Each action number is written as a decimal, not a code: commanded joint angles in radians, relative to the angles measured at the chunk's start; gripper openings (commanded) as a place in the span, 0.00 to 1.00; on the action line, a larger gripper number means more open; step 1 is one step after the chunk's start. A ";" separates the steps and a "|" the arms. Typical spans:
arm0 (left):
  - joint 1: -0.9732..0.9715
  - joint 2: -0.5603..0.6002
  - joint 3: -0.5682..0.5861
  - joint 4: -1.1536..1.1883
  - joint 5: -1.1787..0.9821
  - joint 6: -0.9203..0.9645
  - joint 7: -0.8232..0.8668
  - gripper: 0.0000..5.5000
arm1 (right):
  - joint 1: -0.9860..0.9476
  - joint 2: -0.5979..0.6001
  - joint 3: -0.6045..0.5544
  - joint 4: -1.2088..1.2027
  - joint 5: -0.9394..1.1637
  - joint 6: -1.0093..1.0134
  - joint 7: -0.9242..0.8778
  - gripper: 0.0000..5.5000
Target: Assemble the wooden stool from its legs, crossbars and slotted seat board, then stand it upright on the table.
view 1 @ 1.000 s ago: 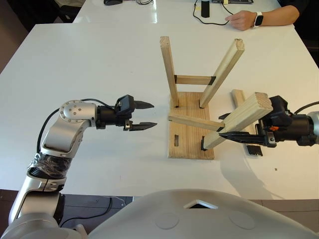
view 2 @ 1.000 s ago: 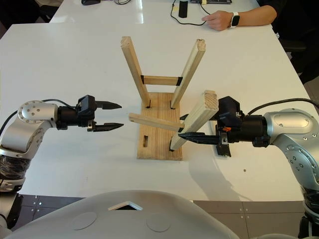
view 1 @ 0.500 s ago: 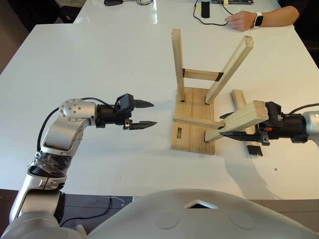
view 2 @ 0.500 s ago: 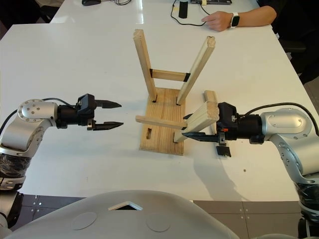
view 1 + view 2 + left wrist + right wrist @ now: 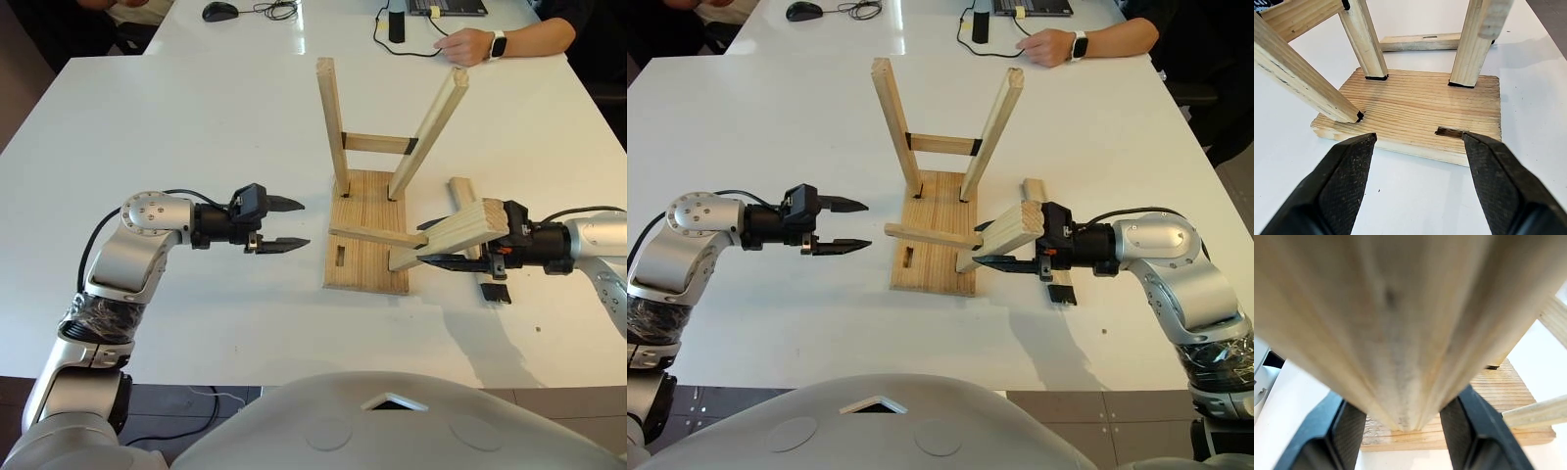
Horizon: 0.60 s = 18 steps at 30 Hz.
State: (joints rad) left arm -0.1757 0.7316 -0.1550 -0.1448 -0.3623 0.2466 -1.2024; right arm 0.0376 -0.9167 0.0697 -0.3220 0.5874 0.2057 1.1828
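Pointing to the right, the left gripper (image 5: 302,224) hangs over the table with its two black, bumpy fingers (image 5: 1342,181) spread wide and nothing between them. The seat board (image 5: 367,211) lies flat just to its right. It is a pale wood rectangle with lines of grain running along it, and one dark empty slot (image 5: 1448,132) sits on the side near this gripper.

Two square legs (image 5: 331,127) stand up in the far slots, with a short crossbar (image 5: 375,143) joining them.

Farther right, the right gripper (image 5: 436,245) is clamped on a third leg (image 5: 460,227). This leg stands up like the other two. Its long way runs from the gripper down and left to the board, where its foot sits in the near right slot. A thin crossbar (image 5: 372,236) sticks out from it across the board.

One more leg (image 5: 460,191) lies flat on the table (image 5: 196,117), just beside the board.

The right arm is nearer, so it probably has to let go of the standing leg and back off.
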 commanded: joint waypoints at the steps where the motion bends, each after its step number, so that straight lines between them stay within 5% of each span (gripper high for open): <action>1: -0.007 -0.004 -0.004 0.004 0.014 -0.008 0.002 0.59 | 0.045 -0.009 0.079 0.071 -0.135 0.088 -0.057 0.37; 5: 0.004 -0.007 -0.010 0.012 0.030 -0.022 0.011 0.59 | 0.039 -0.032 0.061 0.051 -0.169 0.064 -0.071 0.49; 10: 0.039 -0.013 -0.014 0.021 0.062 -0.050 0.034 0.59 | 0.045 -0.068 -0.002 -0.001 -0.207 0.064 -0.070 0.52; 14: 0.089 -0.021 -0.008 0.017 0.079 -0.065 0.073 0.59 | 0.179 -0.106 -0.156 -0.049 -0.250 0.056 -0.116 0.52; 18: 0.162 -0.023 -0.008 0.048 0.141 -0.124 0.132 0.59 | 0.320 0.024 -0.306 -0.111 -0.286 0.083 -0.316 0.55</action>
State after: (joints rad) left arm -0.0479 0.7074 -0.1653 -0.1152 -0.2610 0.1510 -1.1031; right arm 0.3023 -0.9656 -0.1767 -0.3947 0.3187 0.2701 0.9638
